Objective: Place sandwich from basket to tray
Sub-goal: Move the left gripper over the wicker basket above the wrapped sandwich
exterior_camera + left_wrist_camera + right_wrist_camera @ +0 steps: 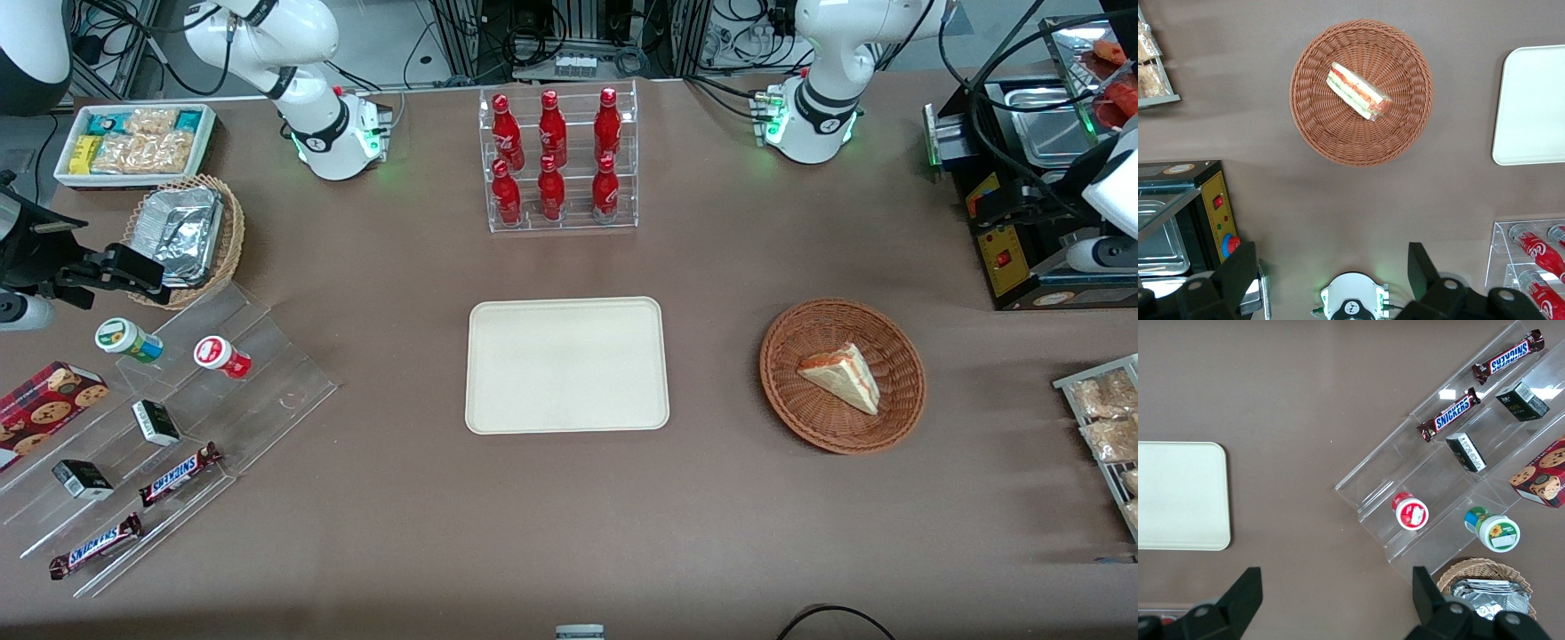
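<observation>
The sandwich (843, 378) is a pale triangular wedge with a red-orange and green filling stripe, lying in the reddish-brown wicker basket (791, 342). Both also show in the left wrist view, the sandwich (1359, 91) in the basket (1318, 127). The cream-white tray (567, 364) lies flat beside the basket, toward the parked arm's end, with nothing on it; its edge shows in the wrist view (1531, 100). My left gripper (1331, 267) is open and holds nothing. It hangs high above the table, farther from the front camera than the basket, near the arm's base (1351, 303).
A black machine with a steel pan (1022, 178) stands at the working arm's end. A clear rack of red bottles (558, 160) stands farther from the camera than the tray. A rack of packets (1107, 418) lies beside the basket. Snack shelves (160, 427) lie toward the parked arm's end.
</observation>
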Controlling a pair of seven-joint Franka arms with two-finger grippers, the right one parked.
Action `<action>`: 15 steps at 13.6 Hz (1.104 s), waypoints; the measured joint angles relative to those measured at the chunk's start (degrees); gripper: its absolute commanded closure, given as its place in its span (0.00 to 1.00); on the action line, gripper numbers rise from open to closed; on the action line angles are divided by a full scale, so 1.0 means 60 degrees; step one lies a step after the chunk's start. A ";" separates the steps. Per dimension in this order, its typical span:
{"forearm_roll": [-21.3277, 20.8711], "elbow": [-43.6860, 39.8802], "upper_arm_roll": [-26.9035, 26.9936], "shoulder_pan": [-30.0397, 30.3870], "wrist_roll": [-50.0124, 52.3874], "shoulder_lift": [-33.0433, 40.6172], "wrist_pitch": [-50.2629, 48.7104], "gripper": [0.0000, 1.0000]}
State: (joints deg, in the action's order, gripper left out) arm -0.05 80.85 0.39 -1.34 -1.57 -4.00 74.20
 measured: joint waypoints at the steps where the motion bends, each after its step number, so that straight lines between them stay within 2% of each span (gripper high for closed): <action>1: -0.0002 0.0000 0.0001 0.0000 -0.0014 0.0000 0.0000 0.00; 6: -0.0027 0.0183 0.0030 -0.0005 0.0631 -0.0332 0.0379 0.00; 10: -0.0028 0.1886 0.0030 -0.0095 0.2868 -0.0764 0.2967 0.00; 13: -0.0027 0.3117 0.0036 -0.0123 0.4239 -0.0823 0.4402 0.00; 15: -0.0027 0.3700 0.0049 -0.0125 0.5743 -0.0817 0.5244 0.00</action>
State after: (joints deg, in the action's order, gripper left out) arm -0.21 103.05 0.68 -2.09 32.89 -8.90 105.67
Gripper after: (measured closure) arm 0.000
